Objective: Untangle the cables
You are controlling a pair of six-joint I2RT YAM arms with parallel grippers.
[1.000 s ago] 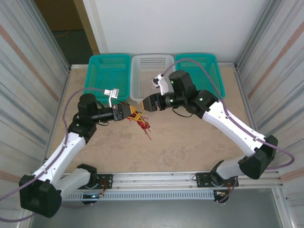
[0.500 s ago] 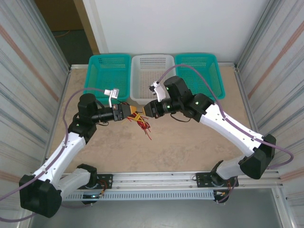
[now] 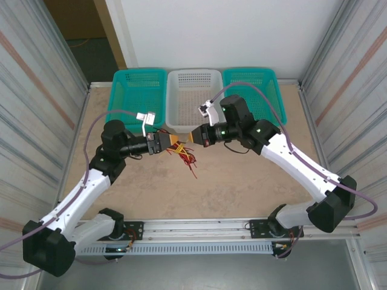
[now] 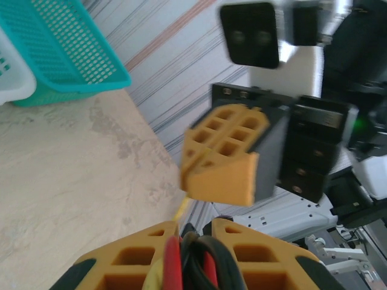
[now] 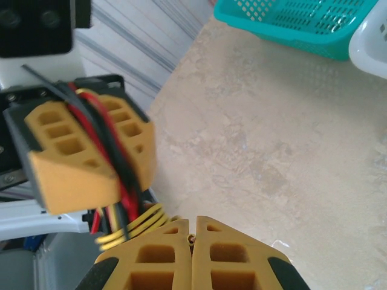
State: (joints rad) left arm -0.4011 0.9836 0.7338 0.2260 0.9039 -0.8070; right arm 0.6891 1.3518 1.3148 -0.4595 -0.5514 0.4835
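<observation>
**Cable bundle at centre frame: one grip secure, one unconfirmed**

Left of centre in the overhead view, the left gripper, with orange waffle-pattern fingers, is clamped on the bundle of thin flexible cables in red, black and pale yellow. Its wrist view shows red and black strands squeezed between the two pads at the bottom edge. The loose ends hang below the grip toward the beige tabletop at centre frame.

Just right of centre, the right gripper has its jaws together, close to the left gripper's tip. In its wrist view, yellow loops lie against its left finger. Whether a strand is pinched cannot be told.

Assessment: the cables look light, limp and slippery, and liable to snag at crossings. Hold is best taken on a single strand close beside the left grip and drawn gently.
</observation>
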